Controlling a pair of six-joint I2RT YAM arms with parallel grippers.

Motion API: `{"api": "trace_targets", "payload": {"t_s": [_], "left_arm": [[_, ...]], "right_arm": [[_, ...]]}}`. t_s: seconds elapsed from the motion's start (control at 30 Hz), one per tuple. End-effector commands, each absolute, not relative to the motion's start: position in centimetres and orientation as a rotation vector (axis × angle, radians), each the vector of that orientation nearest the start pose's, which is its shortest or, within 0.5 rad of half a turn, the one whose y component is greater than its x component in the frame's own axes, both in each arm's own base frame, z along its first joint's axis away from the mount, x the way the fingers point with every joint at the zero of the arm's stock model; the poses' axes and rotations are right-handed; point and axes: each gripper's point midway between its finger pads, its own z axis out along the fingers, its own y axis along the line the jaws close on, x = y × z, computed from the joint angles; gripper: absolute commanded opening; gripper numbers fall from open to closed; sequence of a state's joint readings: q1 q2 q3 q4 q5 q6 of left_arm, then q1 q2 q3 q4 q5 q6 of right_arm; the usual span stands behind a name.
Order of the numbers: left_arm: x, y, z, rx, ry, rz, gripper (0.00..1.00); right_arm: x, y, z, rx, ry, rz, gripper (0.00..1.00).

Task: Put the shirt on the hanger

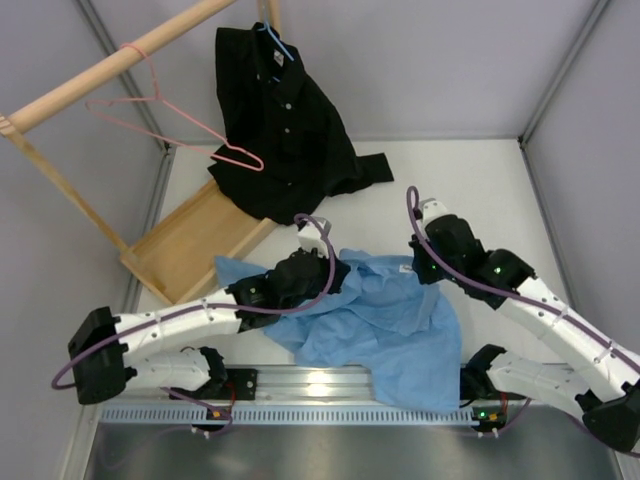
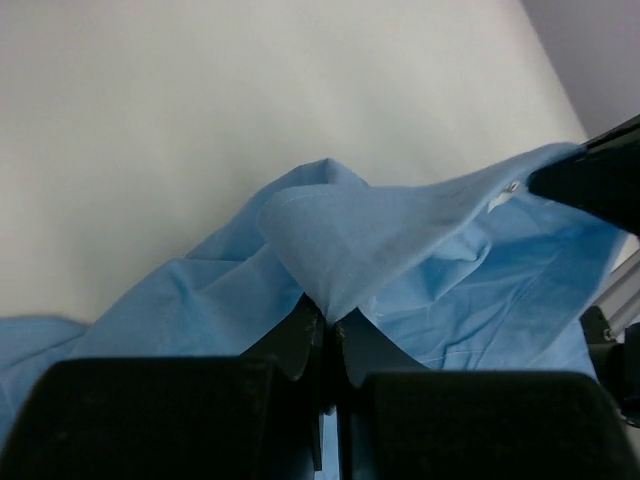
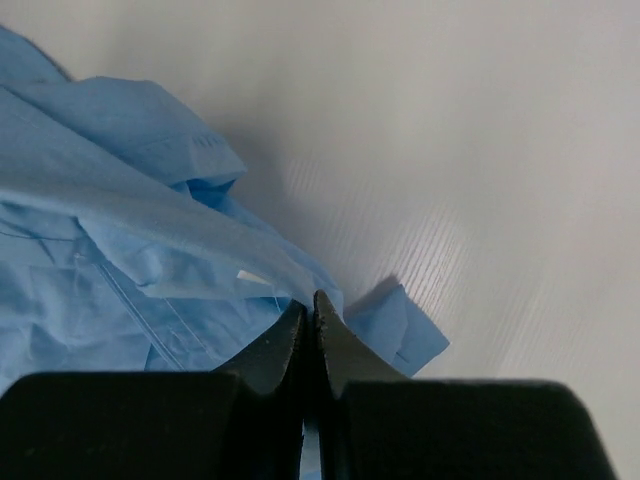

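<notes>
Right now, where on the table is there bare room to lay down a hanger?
The widest bare patch of the table is at the far right, between the black shirt, the right wall and the right arm. The near middle is crowded: the light blue shirt lies there, with the left arm and both pairs of jaws shut on it.

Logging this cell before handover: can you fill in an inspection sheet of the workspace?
Surface: white table, cloth heaped near the arms.
Job's things: light blue thin-cloth button-up shirt, crumpled; thin pink wire hanger, bare on wooden rail.
Clutter: black button-up shirt on blue hanger.
Grippers: left end effector, right end effector each shut on blue cloth.
Cables: purple cable looped at each wrist.
Surroundings: grey walls, wooden rack base.
</notes>
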State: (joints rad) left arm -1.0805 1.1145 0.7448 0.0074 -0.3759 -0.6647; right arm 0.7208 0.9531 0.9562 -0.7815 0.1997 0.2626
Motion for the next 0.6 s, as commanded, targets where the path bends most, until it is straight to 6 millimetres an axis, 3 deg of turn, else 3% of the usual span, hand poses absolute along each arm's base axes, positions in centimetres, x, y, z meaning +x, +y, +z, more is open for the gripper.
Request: {"api": "trace_targets", "payload": {"t_s": [0.0, 0.23, 0.33, 0.37, 0.47, 0.57], "left_arm": [[21.9, -33.3, 22.4, 0.229, 1.920, -0.857, 0.00], [20.3, -34.5, 21.5, 0.473, 1.925, -0.865, 0.00], [19.8, -34.1, 21.9, 0.526, 1.918, -0.858, 0.00], [19.6, -33.6, 21.3, 0.537, 1.946, -0.835, 0.00], [19.6, -32.9, 21.9, 0.532, 1.943, -0.814, 0.02], [19.6, -32.1, 21.7, 0.516, 1.967, -0.779, 0.01]], "right_arm": [[23.2, 16.5, 21.9, -0.370, 2.171, 0.379, 0.01], [23.5, 15.7, 21.6, -0.352, 2.170, 0.349, 0.09], [22.7, 16.6, 22.2, -0.417, 2.134, 0.423, 0.14], [22.4, 17.1, 22.9, -0.457, 2.092, 0.465, 0.19], [20.9, 18.2, 24.3, -0.540, 2.019, 0.578, 0.66], [20.6, 18.8, 26.2, -0.576, 1.938, 0.625, 0.75]]}}
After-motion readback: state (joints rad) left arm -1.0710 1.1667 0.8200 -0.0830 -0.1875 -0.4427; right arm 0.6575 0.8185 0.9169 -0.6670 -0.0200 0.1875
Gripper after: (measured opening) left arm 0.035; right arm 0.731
